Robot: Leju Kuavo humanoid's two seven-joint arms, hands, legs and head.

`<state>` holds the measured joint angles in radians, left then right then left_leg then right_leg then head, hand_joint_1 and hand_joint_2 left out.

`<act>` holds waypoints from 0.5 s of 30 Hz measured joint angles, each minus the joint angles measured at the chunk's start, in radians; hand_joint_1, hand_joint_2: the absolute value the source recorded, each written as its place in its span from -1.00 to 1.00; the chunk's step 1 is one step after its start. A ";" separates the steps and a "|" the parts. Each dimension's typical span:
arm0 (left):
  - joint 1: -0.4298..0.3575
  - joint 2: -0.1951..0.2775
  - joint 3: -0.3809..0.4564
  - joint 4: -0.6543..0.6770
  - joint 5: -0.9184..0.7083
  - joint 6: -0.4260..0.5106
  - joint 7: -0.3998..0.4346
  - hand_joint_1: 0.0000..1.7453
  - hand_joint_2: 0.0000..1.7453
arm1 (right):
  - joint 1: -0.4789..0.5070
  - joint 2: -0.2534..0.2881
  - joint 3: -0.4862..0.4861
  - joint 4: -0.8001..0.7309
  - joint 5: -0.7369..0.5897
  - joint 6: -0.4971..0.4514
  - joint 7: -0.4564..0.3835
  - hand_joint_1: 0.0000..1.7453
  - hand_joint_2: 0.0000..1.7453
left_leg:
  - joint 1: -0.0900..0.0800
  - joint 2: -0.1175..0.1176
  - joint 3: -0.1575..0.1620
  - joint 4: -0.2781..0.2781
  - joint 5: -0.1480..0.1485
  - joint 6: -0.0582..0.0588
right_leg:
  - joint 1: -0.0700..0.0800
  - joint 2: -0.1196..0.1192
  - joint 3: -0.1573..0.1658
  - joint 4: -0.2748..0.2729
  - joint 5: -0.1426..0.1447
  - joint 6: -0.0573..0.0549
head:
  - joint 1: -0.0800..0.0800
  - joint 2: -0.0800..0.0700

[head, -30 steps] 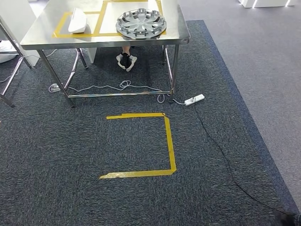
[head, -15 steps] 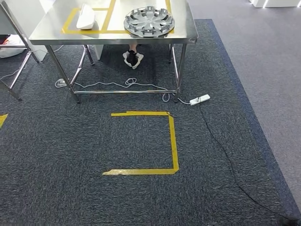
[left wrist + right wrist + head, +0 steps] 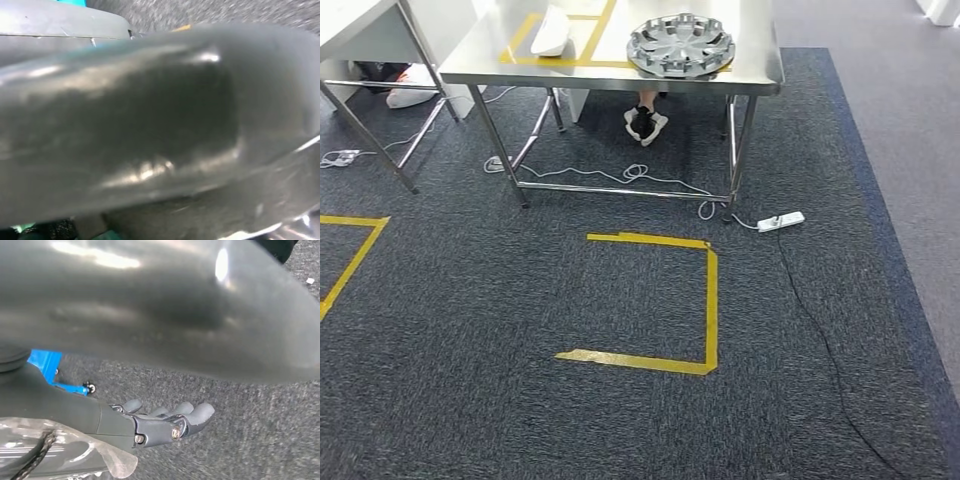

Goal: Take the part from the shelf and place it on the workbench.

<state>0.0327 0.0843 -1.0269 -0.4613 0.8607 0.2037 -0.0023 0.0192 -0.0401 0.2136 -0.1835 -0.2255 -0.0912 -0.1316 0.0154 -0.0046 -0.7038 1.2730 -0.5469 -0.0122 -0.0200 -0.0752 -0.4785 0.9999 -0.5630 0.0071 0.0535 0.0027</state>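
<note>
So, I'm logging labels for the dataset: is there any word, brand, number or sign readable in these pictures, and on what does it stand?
None can be read.
Hubcap on the workbench: no legible brand or marking.
White part: plain, no text seen.
Power strip: too small to read.
Yellow floor tape: plain lines, no lettering.
Right hand: no lettering seen.

silver hubcap flat on steel workbench, probably near right end.

A blurred grey surface hides the left hand; the workbench's far side is cut off.
</note>
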 joint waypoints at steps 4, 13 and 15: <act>-0.006 -0.001 0.000 0.007 0.000 0.000 -0.002 -1.00 -1.00 | -0.003 0.000 0.000 0.001 0.000 0.000 0.000 -1.00 -1.00 | -0.024 0.079 0.131 -0.227 0.070 0.032 | 0.006 -0.046 0.012 0.000 -0.008 0.008 | 0.001 0.000; -0.026 -0.019 0.000 0.050 0.010 -0.021 -0.012 -1.00 -1.00 | -0.008 0.000 0.002 0.003 0.010 0.005 0.000 -1.00 -1.00 | -0.027 -0.010 0.128 -0.267 0.080 0.062 | 0.003 0.072 -0.114 0.256 -0.131 0.031 | 0.008 0.000; -0.026 -0.025 0.000 0.062 0.011 -0.024 -0.013 -1.00 -1.00 | -0.005 -0.001 0.002 0.004 0.015 -0.002 0.000 -1.00 -1.00 | -0.029 -0.041 0.129 -0.265 0.081 0.063 | 0.005 0.076 -0.137 0.272 -0.103 0.029 | 0.008 0.000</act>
<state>0.0063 0.0591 -1.0269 -0.3993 0.8715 0.1794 -0.0155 0.0145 -0.0407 0.2161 -0.1792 -0.2102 -0.0932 -0.1313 -0.0133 -0.0456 -0.5748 1.0078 -0.4662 0.0508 -0.0150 0.0006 -0.6159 1.2722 -0.6663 0.0365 0.0611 0.0027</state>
